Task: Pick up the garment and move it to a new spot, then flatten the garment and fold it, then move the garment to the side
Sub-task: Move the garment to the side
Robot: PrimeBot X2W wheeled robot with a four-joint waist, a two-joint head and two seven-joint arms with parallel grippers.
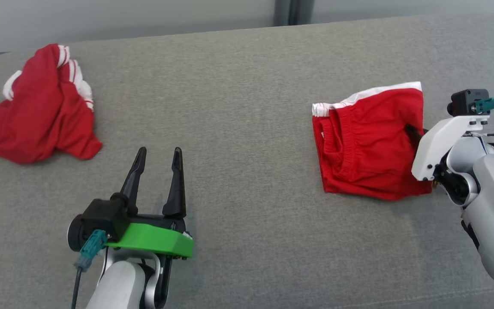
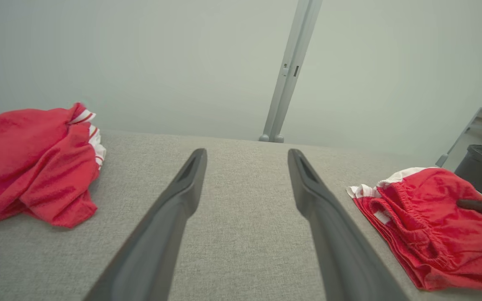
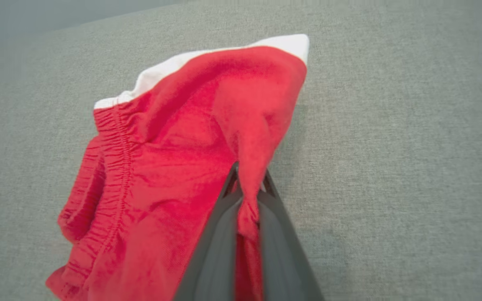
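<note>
**A:** Item one, the task's thing?

**B:** Red garment (image 1: 367, 141) with a white band and a gathered waist. It lies in layers on the right side of the grey padded surface (image 1: 247, 107), white edge toward the far side. It looks folded, so my guess is the step in hand is the move aside.

**A:** Item two?

**B:** Right gripper (image 3: 249, 188), at the garment's right edge, clenched on a narrow ridge of red cloth that stands up between its fingers.

**A:** Item three?

**B:** Left gripper (image 1: 160, 151), near left of centre, jaws spread wide with nothing in them. It sits over bare surface, well apart from the garment.

**A:** Anything else?

**B:** A second red garment (image 1: 37, 107), crumpled, at the far left.

**A:** Hazards?

**B:** The pinch is thin and may catch the top layer only. If so, a lift could peel the fold open. With one hold at one edge, the rest would hang and sag. Dragging it instead could bunch the lower layers on the textured surface. So small a bite could also slip out.
</note>
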